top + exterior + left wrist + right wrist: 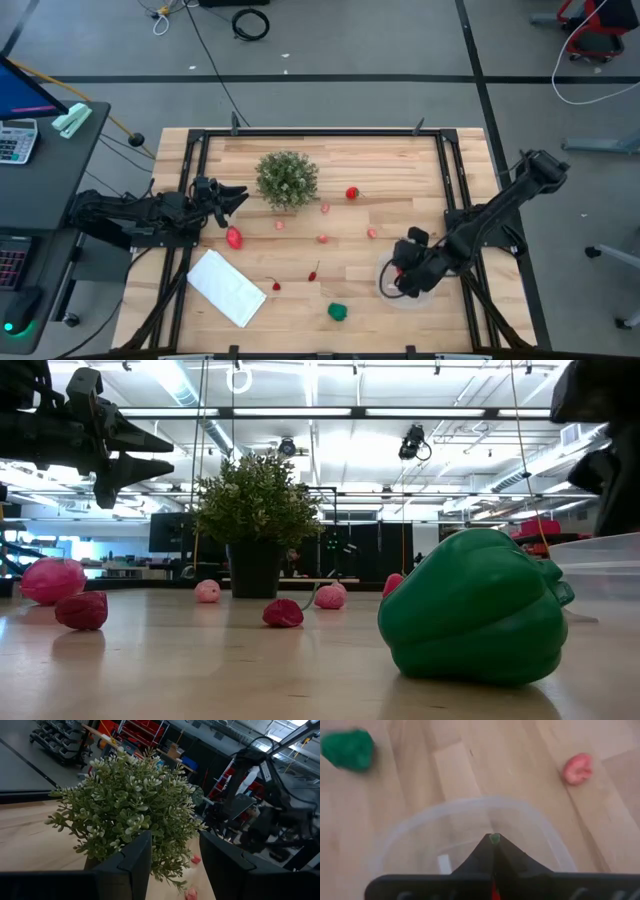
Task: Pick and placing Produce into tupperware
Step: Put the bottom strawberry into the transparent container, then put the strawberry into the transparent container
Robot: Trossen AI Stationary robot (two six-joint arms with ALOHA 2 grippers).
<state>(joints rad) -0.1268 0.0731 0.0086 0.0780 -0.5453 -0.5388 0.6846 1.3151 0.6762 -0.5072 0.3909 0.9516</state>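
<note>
Right gripper (pixel 493 840) over tupperware (pixel 415 830) — fingers pinched on a small red piece (barely visible) — should lower inside the rim, then release; left gripper (pixel 235 196) waits, fingers parted, empty.

- The plant (pixel 287 179) stands tall just in front of the left gripper (pixel 228 196) and blocks its way.
- The white sheet (pixel 226 287) lies flat.
- Small fruits (pixel 323 239) dot the middle, with bare wood between them.
- The right gripper (pixel 401 264) hangs over the tub (pixel 384 283).
</note>
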